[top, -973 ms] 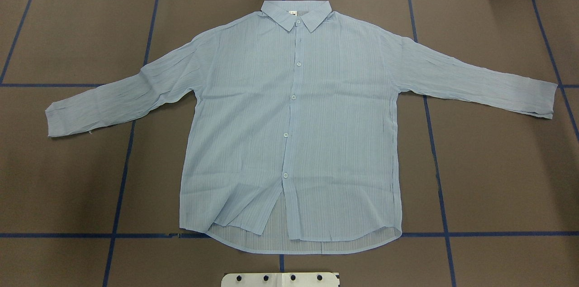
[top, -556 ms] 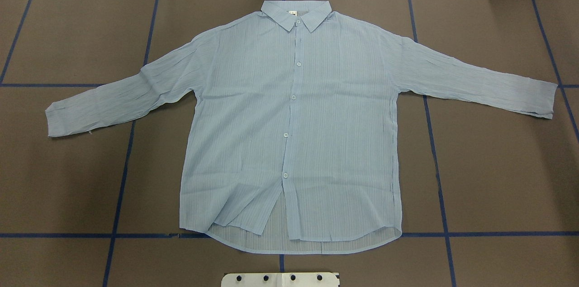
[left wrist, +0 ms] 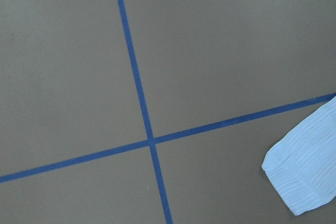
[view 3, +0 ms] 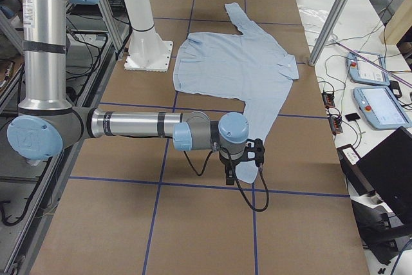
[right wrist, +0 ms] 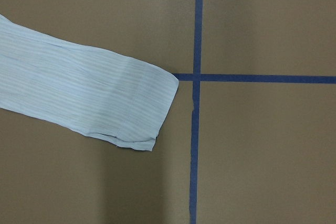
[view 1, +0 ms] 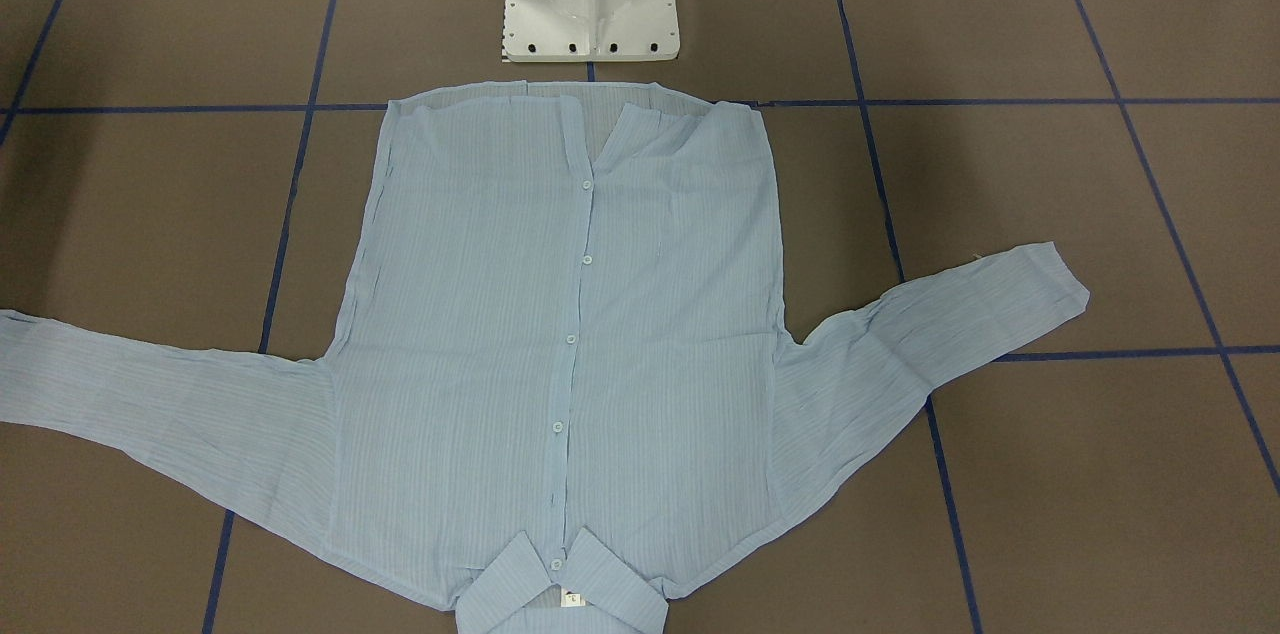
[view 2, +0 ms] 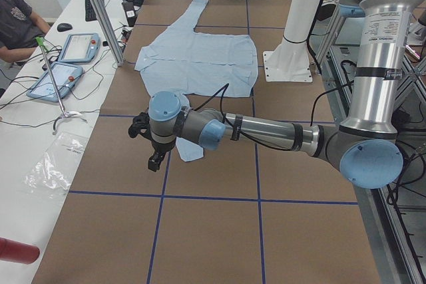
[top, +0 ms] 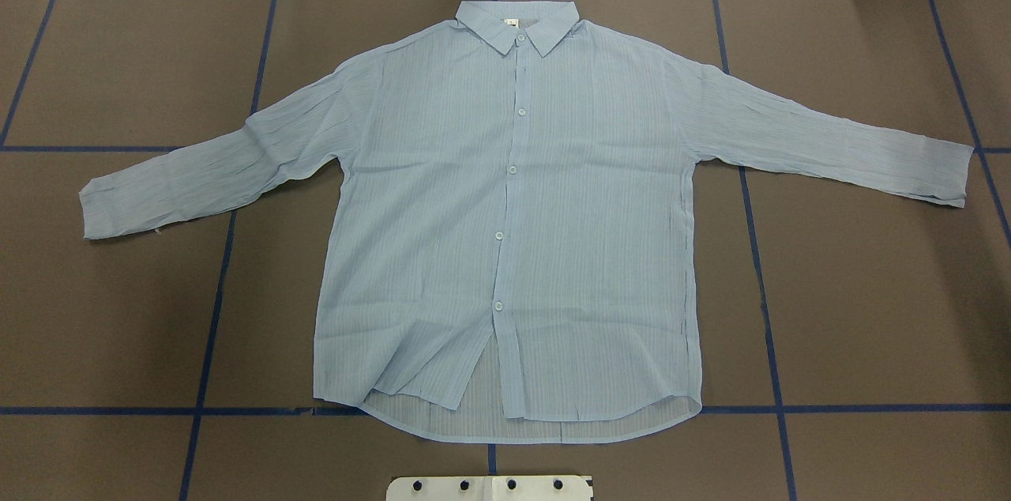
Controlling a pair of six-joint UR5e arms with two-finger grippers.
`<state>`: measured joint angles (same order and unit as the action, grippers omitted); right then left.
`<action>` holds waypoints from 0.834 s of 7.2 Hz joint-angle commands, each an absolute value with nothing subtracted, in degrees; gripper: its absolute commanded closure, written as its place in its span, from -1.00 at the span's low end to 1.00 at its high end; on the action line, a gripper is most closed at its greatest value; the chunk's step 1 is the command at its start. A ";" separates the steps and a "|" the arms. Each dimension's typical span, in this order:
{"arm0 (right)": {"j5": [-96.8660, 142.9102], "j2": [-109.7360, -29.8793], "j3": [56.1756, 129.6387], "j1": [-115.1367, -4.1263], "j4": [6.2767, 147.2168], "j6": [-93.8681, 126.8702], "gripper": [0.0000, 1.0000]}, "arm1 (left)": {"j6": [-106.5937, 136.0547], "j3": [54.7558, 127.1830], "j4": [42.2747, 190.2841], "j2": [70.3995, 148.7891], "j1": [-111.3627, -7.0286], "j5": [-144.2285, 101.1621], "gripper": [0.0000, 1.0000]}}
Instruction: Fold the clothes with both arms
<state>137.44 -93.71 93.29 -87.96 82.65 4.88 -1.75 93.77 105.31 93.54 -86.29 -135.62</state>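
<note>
The shirt (top: 426, 232) lies flat, front up, hem just beside the pedestal (view 1: 590, 4), collar and long axis pointing away from it; left gripper (view 2: 154, 161) and right gripper (view 3: 229, 173) hang well out to either side of it; how wide their jaws stand cannot be told.

The table (top: 869, 288) is covered in brown paper, crossed by blue tape lines (top: 869, 408) in a grid. A light-blue shirt (top: 505, 232) lies flat on it, buttoned front up, with both sleeves spread wide. Its hem lies near the white pedestal (view 1: 590, 4), its collar at the far side.
</note>
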 commanded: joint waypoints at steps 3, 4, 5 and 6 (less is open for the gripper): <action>135.79 -89.49 76.24 -81.24 56.88 11.07 -1.00 | 4.66 92.73 109.68 93.08 -84.73 -135.44 -1.00; 134.83 -86.60 74.55 -78.34 56.52 10.90 -1.00 | 4.83 92.64 111.17 92.90 -84.73 -135.44 -1.00; 132.56 -83.70 72.62 -77.09 56.51 10.81 -1.00 | 4.83 92.64 111.18 92.90 -84.73 -135.44 -1.00; 130.89 -82.28 71.47 -75.43 56.51 10.64 -1.00 | 4.83 92.72 111.27 92.90 -84.73 -135.53 -1.00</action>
